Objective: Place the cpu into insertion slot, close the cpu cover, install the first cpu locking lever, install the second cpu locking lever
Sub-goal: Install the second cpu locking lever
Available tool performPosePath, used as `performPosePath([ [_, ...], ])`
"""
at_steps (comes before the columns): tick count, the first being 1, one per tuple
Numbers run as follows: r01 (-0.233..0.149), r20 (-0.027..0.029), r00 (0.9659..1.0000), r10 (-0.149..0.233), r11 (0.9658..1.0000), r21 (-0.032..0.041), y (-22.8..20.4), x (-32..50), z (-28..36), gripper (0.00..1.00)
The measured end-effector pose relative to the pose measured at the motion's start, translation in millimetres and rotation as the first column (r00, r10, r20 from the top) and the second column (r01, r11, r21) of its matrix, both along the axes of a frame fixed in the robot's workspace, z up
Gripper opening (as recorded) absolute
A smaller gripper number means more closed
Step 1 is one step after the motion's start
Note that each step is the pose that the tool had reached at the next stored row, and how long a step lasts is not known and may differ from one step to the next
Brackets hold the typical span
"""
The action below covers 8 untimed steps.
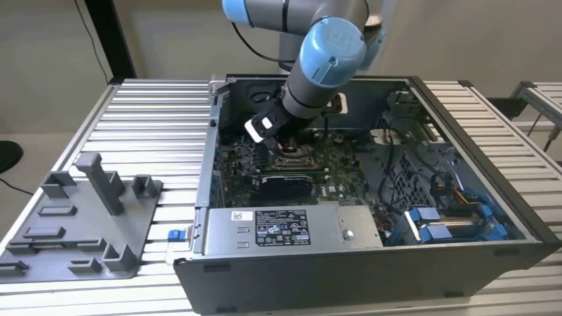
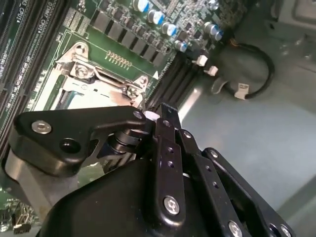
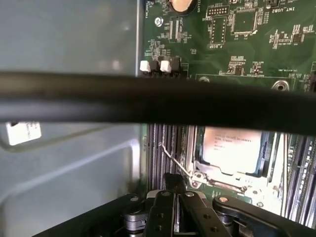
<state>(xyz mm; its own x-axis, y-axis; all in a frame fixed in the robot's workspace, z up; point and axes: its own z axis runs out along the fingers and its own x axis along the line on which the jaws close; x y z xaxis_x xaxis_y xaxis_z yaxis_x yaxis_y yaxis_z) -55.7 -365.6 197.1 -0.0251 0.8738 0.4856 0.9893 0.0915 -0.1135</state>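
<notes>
1. The cpu [image 3: 231,149] sits in the insertion slot [image 3: 197,163] with the cpu cover [image 3: 266,153] down around it.
2. The gripper [image 3: 174,183], fingers pinched narrow, hovers beside a thin wire locking lever [image 3: 173,159]; lever installation seems in hand.
3. Next calls for pressing that lever under its catch.

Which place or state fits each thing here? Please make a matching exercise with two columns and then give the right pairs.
Things:
1. cpu
2. cpu cover
3. gripper
4. grey holder tray

Places or states:
A. on the slatted table, outside the computer case
B. lying in the insertion slot, metal top showing
C. closed down around the chip
D. low over the green board, beside a thin locking lever

Pairs: 1-B, 2-C, 3-D, 4-A
</notes>
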Motion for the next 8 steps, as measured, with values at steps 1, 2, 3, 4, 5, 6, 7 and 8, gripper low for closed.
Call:
performPosePath([
  [1, 0.0, 0.0, 1.0, 0.0, 1.0, 0.0001, 0.0, 0.6, -1.8, 0.0],
  [2, 0.0, 0.0, 1.0, 0.0, 1.0, 0.0001, 0.0, 1.5, -3.5, 0.0],
  [3, 0.0, -0.0001, 1.0, 0.0, 1.0, 0.0, 0.1, 3.2, -5.4, 0.0],
  [4, 0.0, -0.0006, 1.0, 0.0, 1.0, 0.0, 0.1, 6.3, -6.8, 0.0],
  [5, 0.0, -0.0017, 1.0, 0.0, 1.0, -0.0001, 0.1, 10.7, -7.9, 0.0],
  [6, 0.0, -0.0029, 1.0, 0.0, 1.0, -0.0002, 0.1, 14.9, -9.1, 0.0],
  [7, 0.0, -0.004, 1.0, 0.0, 1.0, -0.0002, 0.1, 18.4, -10.4, 0.0],
  [8, 0.0, -0.0048, 1.0, 0.0, 1.0, -0.0001, 0.1, 21.7, -11.9, 0.0],
])
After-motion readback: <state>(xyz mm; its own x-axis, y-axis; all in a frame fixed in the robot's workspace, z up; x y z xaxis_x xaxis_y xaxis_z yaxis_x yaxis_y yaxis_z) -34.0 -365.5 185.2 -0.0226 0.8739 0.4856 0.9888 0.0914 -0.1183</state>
